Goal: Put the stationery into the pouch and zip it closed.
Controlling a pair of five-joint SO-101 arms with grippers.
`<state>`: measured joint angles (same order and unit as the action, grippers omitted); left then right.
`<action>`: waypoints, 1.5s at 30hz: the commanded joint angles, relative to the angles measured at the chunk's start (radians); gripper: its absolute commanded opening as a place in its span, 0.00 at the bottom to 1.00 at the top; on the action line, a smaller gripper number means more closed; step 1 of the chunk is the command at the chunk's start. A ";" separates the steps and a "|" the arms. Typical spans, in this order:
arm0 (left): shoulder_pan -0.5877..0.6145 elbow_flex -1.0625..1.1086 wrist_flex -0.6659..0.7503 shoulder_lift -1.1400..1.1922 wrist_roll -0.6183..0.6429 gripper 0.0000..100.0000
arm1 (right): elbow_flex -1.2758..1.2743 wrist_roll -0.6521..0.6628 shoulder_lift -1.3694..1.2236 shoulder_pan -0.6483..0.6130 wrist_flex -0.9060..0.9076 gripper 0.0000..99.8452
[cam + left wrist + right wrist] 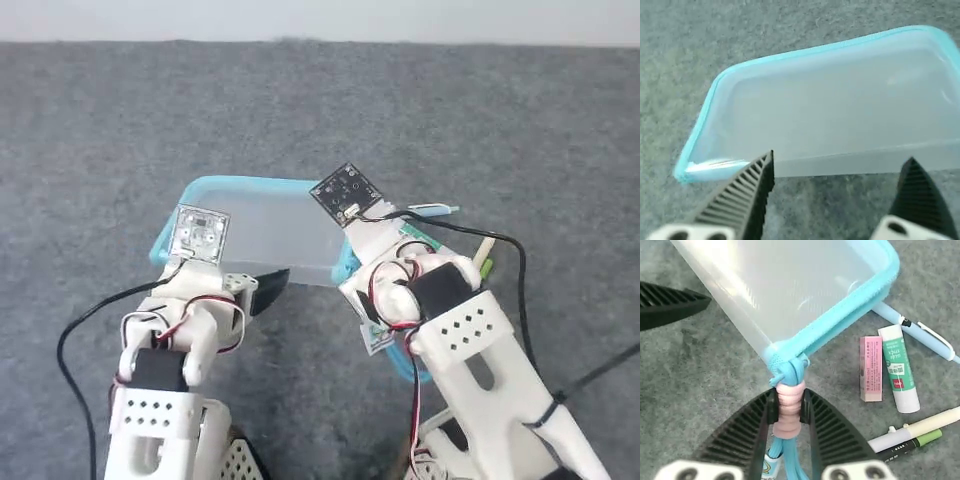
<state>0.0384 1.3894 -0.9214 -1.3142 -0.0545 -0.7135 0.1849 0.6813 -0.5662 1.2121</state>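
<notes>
1. Clamped between the ribbed black fingers of the right tool (789, 401) is the pink zip pull (788, 417); the jaws are closed tight on it from both sides.
2. That pull hangs on a light blue cord (790, 371) knotted at one corner of the pouch (790, 285).
3. The pouch is translucent, frosted white, with a light blue zip band along its edge. In the high view it lies with its corner by the pull held up off the counter (500, 120), between the two arms, partly hidden under their wrist cameras.
4. Left tool (839, 167): its jaws stand wide apart with nothing between them. It sits just off a long side of the pouch, near the middle of that side, and I cannot tell whether a fingertip touches the edge.
5. All the stationery lies outside the pouch, on the counter just beside the zip band near the right tool:
   - a light blue ballpoint pen (917, 330), one end running under the pouch's corner;
   - a small pink box (871, 368) and a white glue stick (900, 370) with a green label, side by side and nearly touching;
   - a pale cream marker (925, 427) and a black marker (912, 442) with a green cap, lying close together.
6. The counter is covered in grey, carpet-like material.
</notes>
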 commanded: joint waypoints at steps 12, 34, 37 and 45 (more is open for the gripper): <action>-0.130 -0.105 -0.072 -0.026 0.005 0.43 | 0.031 -0.041 0.042 -0.116 -0.101 0.01; -0.198 -0.013 -0.089 -0.216 -0.066 0.41 | 0.058 -0.032 0.045 -0.271 -0.113 0.01; -0.196 -0.015 -0.025 -0.117 -0.064 0.41 | 0.060 -0.017 0.045 -0.289 -0.108 0.01; -0.129 -0.036 0.058 0.032 -0.068 0.41 | 0.066 -0.012 0.045 -0.282 -0.085 0.01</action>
<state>-0.1243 1.4001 -0.9291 -1.3357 -0.1189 -0.7012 0.1588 0.6935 -0.8147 1.1047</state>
